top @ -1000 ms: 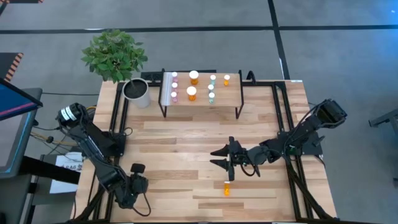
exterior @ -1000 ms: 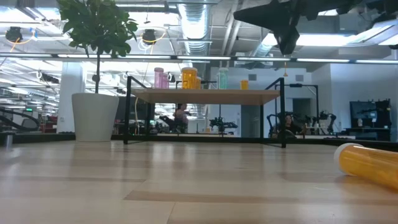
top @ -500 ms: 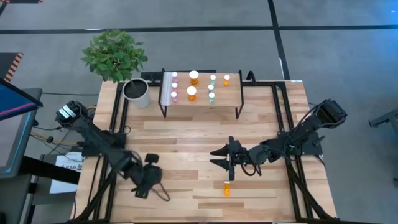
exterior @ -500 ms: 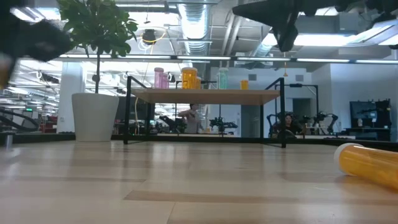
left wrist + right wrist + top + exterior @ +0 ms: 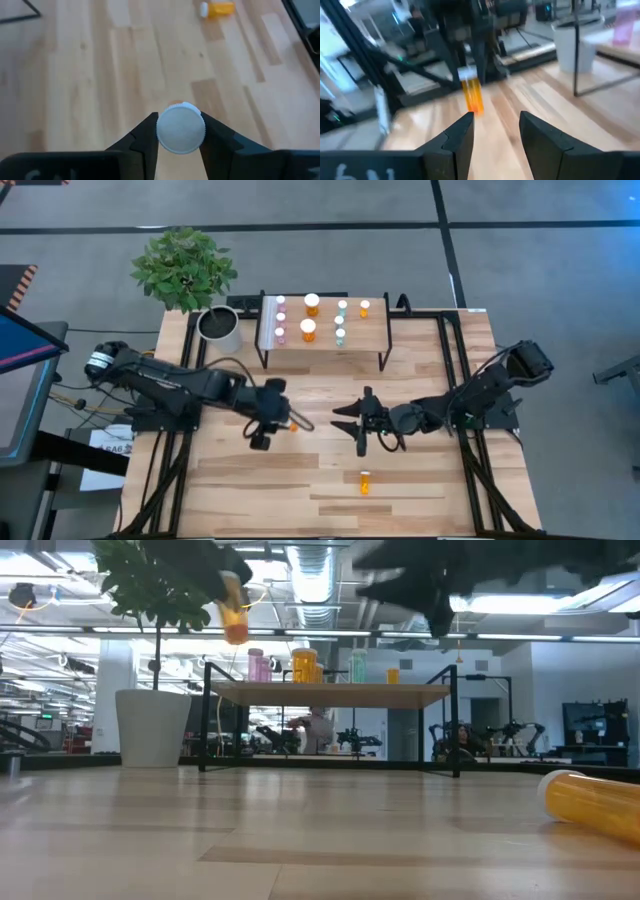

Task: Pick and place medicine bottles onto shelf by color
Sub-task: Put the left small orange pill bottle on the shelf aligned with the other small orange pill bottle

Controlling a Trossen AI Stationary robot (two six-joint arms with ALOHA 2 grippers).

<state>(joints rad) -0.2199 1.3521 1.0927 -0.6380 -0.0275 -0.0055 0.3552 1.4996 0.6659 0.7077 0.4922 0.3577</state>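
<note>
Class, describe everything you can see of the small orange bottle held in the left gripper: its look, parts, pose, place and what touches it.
The small orange bottle has a translucent orange body and a round white cap, plastic by the look. The left gripper holds it clamped between its two dark fingers, which press the cap from both sides. It hangs in the air above the table, touching nothing else, in front of the shelf.

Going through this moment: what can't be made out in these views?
- Left wrist view: the held bottle shows only its white cap; its body is hidden behind the cap and the left gripper.
- Low view: the fallen orange bottle is cut off by the right edge.
- High view: the bottles on the shelf are too small for labels.
- Right wrist view: motion blur smears everything beyond the empty right gripper.
</note>
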